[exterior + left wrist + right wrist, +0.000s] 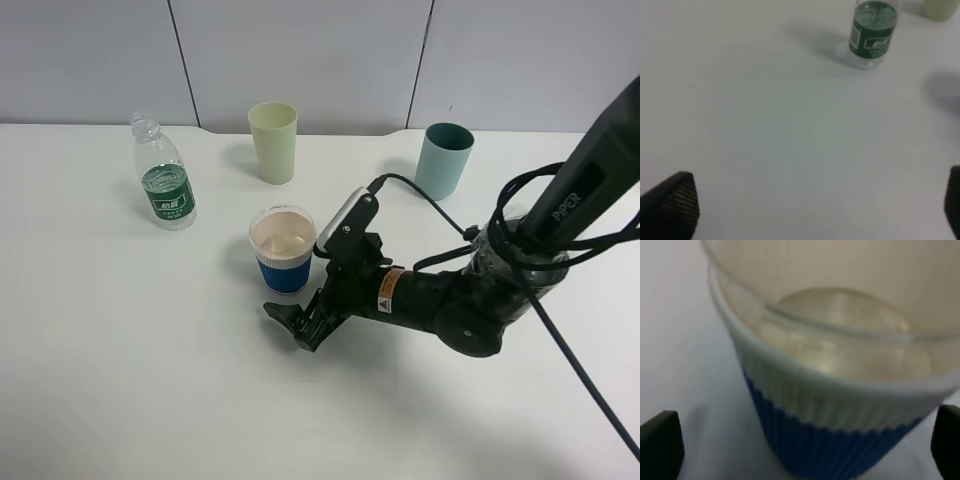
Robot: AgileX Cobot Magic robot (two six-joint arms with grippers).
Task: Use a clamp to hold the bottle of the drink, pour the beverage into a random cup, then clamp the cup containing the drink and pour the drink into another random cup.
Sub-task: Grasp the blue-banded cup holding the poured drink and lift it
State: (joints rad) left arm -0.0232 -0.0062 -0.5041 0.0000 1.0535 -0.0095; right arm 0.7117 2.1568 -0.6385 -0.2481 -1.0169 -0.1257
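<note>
4 vessels stand upright and well apart on the white table [150, 390] in the high view: a clear plastic bottle [163, 180] with a green label at far left, a pale green cup [273, 141] behind centre, a teal cup [443, 159] to its right, and a sleeved cup [283, 248] near the middle. The table's rear edge runs just behind the 2 plain cups, against grey wall panels [300, 50]. Open surface spreads across the front half and ahead of the bottle. My right claw [297, 322] sits low over the table just in front of the sleeved cup, fingers spread and gripping nothing. A black cable [430, 200] loops back from the white wrist camera [345, 222], passing near the teal cup. Only the right wrist view shows the sleeved cup [830, 390] in detail. It has a ribbed blue sleeve below, a ribbed white band above, a translucent beige wall, and a shallow pool of pale liquid [840, 305] inside. My 2 dark fingertips [660, 445] flank its base, 1 on either side, with a gap to the sleeve. The left wrist view shows what the high camera does not: my left claw [812, 210], spread wide and empty above plain table. Its pads [675, 200] are black with a fine cross-hatched texture. The bottle [872, 35] stands well ahead of them, with a sliver of the pale green cup [941, 9] beyond.
</note>
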